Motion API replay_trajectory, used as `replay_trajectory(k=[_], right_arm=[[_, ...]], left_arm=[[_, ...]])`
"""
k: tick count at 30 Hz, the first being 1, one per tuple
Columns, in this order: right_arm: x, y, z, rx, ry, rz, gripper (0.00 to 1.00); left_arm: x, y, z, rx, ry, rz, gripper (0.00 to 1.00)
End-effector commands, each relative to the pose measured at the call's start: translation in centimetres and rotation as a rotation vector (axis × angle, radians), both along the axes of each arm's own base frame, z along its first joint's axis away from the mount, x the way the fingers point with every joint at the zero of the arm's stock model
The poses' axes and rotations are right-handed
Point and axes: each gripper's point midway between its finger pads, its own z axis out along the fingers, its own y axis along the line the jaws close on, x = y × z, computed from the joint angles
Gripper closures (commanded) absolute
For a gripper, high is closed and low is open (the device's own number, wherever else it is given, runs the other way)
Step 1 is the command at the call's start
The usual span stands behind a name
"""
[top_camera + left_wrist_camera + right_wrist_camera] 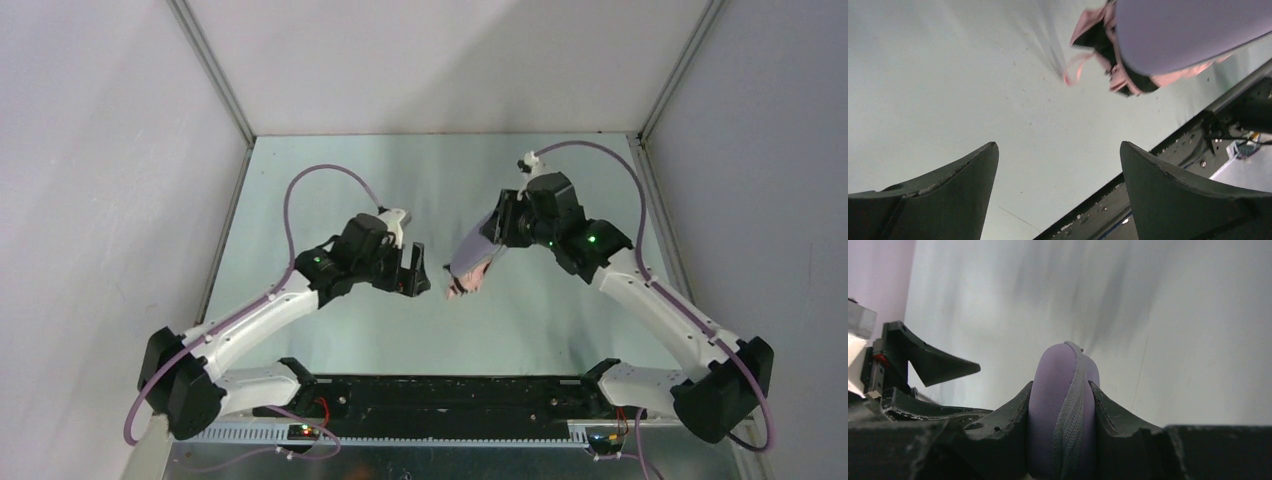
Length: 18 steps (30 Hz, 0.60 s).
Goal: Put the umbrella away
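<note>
My right gripper [1063, 386] holds the smooth lilac hard case [480, 243]; the pink fabric umbrella [467, 281] pokes out beside my wide left gripper [1058, 150].

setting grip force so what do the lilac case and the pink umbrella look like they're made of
The lilac case: smooth, matte, firm-looking shell, perhaps fabric-covered; a grey woven zip-like band runs along its edge. The umbrella: thin pink cloth with black underside, crumpled in soft folds.
</note>
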Motion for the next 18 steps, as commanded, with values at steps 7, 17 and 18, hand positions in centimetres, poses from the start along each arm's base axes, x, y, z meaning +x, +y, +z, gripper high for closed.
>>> replay_trajectory(k=[7,17,18], right_arm=[[5.3,-0.2,17.8,-0.112,-0.564,0.022,0.81],[-1.9,3.2,-8.9,-0.293,-0.294,0.149,0.6],[-2.8,3.0,-11.0,-0.331,-0.26,0.16,0.59]], left_arm=[[3.1,2.9,3.8,-0.035,-0.109,0.155,0.06],[2.1,4.7,1.1,-0.02,-0.082,0.228,0.06],[1.7,5.0,0.6,-0.015,-0.075,0.231,0.06]])
